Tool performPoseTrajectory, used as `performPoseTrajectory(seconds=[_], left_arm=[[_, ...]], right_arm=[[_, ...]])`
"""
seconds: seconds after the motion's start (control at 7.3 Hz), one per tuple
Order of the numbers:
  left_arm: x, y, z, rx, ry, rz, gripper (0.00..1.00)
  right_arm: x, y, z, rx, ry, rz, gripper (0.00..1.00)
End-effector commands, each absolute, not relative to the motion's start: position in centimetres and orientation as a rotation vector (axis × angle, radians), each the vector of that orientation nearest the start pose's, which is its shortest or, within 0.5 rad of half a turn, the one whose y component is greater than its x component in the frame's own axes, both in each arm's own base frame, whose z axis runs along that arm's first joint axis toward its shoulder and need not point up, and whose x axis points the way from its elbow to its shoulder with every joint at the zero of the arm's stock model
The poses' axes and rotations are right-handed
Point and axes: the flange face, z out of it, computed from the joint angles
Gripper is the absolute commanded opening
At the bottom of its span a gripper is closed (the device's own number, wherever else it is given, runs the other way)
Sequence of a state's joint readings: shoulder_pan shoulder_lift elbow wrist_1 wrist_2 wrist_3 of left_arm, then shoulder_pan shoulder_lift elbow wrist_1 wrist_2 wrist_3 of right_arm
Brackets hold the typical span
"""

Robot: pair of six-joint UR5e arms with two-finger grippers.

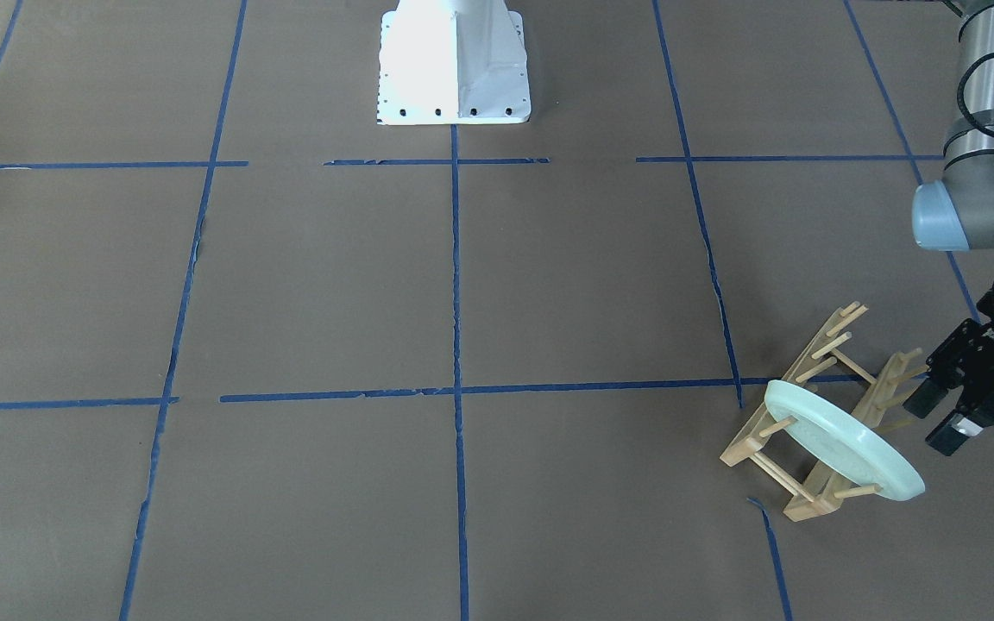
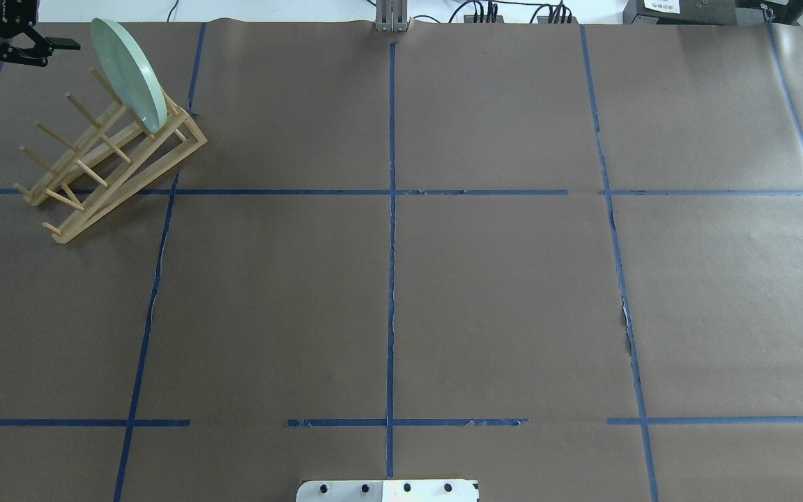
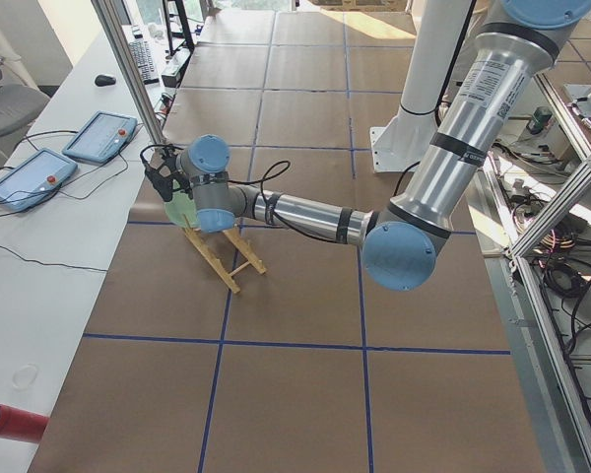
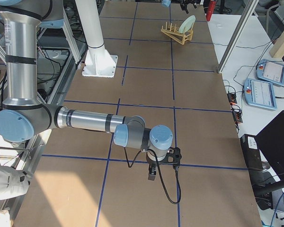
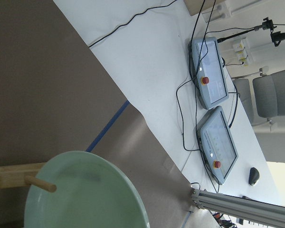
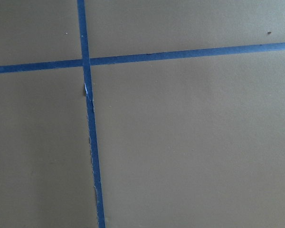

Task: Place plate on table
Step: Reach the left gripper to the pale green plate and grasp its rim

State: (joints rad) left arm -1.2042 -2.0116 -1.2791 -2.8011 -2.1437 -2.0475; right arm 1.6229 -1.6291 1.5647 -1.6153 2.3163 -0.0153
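Observation:
The pale mint-green plate (image 1: 842,453) stands on edge in the end slot of the wooden peg rack (image 1: 751,431), near a far corner of the brown-paper table (image 1: 333,285). It also shows in the overhead view (image 2: 126,73) and fills the bottom of the left wrist view (image 5: 85,190), with a peg across it. My left gripper (image 1: 934,418) is open and empty, hovering just beside the plate's rim without touching it. My right gripper (image 4: 154,172) shows only in the exterior right view, low over the table far from the rack; it is open.
The rack (image 2: 129,188) lies slanted across a blue tape line. The white robot base (image 1: 454,60) stands at mid table. Beyond the table's edge by the plate is a white bench with teach pendants (image 5: 211,78) and cables.

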Motion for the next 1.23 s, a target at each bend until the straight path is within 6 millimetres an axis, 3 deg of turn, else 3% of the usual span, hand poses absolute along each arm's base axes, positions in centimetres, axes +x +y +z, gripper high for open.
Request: performPoseTrajectory(seconds=[0.0, 0.14, 0.27, 0.41, 0.68, 0.82, 0.96, 1.1], left_arm=[[18.2, -65.9, 41.4, 0.010, 1.472, -1.003, 0.93], [18.3, -66.1, 41.2, 0.009, 1.472, -1.003, 0.86], [18.6, -66.5, 41.3, 0.006, 1.468, -1.005, 0.72], [18.7, -66.8, 40.9, 0.008, 1.472, -1.002, 0.52], [18.8, -66.9, 40.5, 0.011, 1.476, -0.999, 0.47], [18.8, -66.9, 40.5, 0.009, 1.476, -0.998, 0.36], [18.8, -66.9, 40.5, 0.010, 1.477, -0.997, 0.08], [18.6, -66.8, 40.1, 0.013, 1.483, -0.992, 0.00]], right_arm=[[9.0, -45.4, 69.6, -0.079, -0.748, 0.076, 1.00], [9.0, -45.4, 69.6, -0.079, -0.748, 0.076, 1.00], [9.0, -45.4, 69.6, -0.079, -0.748, 0.076, 1.00], [9.0, -45.4, 69.6, -0.079, -0.748, 0.076, 1.00], [9.0, -45.4, 69.6, -0.079, -0.748, 0.076, 1.00], [9.0, -45.4, 69.6, -0.079, -0.748, 0.076, 1.00], [9.0, -45.4, 69.6, -0.079, -0.748, 0.076, 1.00], [9.0, -45.4, 69.6, -0.079, -0.748, 0.076, 1.00]])
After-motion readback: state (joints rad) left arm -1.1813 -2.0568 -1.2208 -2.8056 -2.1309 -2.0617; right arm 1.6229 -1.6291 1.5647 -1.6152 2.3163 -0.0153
